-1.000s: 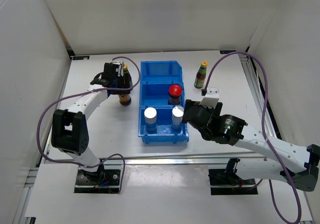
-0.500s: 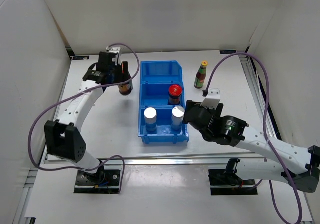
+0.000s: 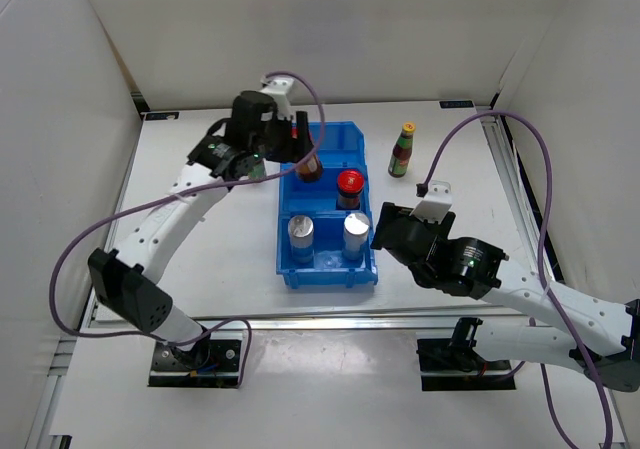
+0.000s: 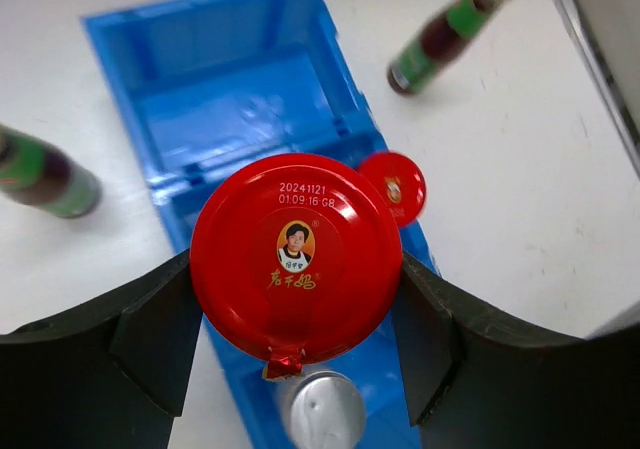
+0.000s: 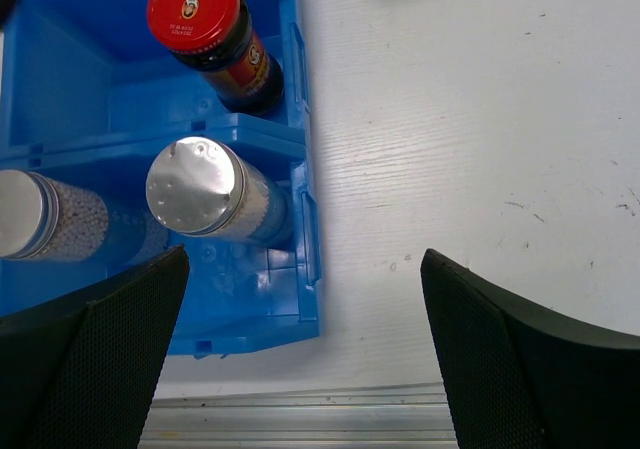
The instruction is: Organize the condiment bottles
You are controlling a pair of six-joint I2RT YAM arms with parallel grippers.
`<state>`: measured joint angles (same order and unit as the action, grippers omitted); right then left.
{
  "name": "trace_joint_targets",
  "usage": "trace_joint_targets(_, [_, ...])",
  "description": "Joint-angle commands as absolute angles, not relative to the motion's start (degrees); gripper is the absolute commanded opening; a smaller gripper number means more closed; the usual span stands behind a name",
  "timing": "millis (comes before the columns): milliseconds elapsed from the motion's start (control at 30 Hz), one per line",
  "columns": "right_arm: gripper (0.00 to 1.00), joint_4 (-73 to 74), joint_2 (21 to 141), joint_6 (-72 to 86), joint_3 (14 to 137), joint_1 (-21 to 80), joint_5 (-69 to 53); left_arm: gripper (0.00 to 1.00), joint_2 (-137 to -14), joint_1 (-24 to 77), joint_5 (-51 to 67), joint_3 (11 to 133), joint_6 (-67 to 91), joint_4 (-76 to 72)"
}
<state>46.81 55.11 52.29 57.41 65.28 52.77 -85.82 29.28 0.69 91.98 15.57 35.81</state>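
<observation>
Note right gripper [image 5: 305, 369] with jaws spread fully and holding nothing, matte black fingers straddling the near right corner of the blue moulded-plastic bin [image 3: 330, 277] and the grained white counter [image 5: 470, 169]. Find first silver-topped bottle [image 3: 301, 231] and second silver-topped bottle [image 3: 356, 226], both cylindrical, upright side by side in the near compartment. Locate squat red-lidded jar [image 3: 349, 181] upright in the middle compartment, close to the right wall. Observe left gripper [image 4: 296, 339] with jaws partly open, clamped on the held red-lidded jar [image 4: 296, 254], glossy round lid up, raised over the bin's left side. Farther out, find slim yellow-capped bottle [image 3: 402, 150] upright on open counter right of the bin, and slim green-labelled bottle [image 4: 40, 174] left of the bin.
</observation>
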Motion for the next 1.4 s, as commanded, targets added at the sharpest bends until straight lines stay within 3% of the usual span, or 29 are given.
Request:
trace_joint_targets(0, [1.0,46.23,54.93,53.96,57.13,65.57,55.2,0.29,-86.66,32.77,0.54,94.66,16.26,32.34])
trace_joint_targets(633, [1.0,46.23,54.93,54.49,57.13,65.57,55.72,0.29,-95.7,33.4,-3.78,82.71,14.06,23.2])
trace_joint_targets(733, [1.0,46.23,54.93,54.49,57.13,65.57,55.72,0.33,-96.77,33.4,-4.48,82.71,14.06,22.68])
trace_joint_targets(833, [1.0,46.23,54.93,54.49,57.13,65.57,55.72,0.4,-98.44,33.4,-5.01,82.71,13.45,22.68])
trace_joint_targets(967, [1.0,46.23,54.93,54.49,57.13,65.57,55.72,0.65,-98.96,33.4,-6.06,82.71,13.45,22.68])
trace_joint_targets(1033, [1.0,46.23,54.93,54.49,57.13,65.57,55.72,0.72,-98.96,33.4,-6.93,82.71,13.97,23.46])
trace_joint_targets(1067, [1.0,46.23,55.45,54.49,57.65,65.57,55.72,0.83,-98.44,33.4,-7.73,82.71,13.97,23.47])
trace_joint_targets(1100, [1.0,46.23,55.46,54.49,57.66,65.57,55.72,1.0,-97.57,33.4,-7.73,82.71,13.97,23.47])
trace_joint_targets(1367, [1.0,46.23,55.98,53.96,57.66,65.57,55.72,1.0,-91.06,33.4,-10.98,86.57,11.61,23.47])
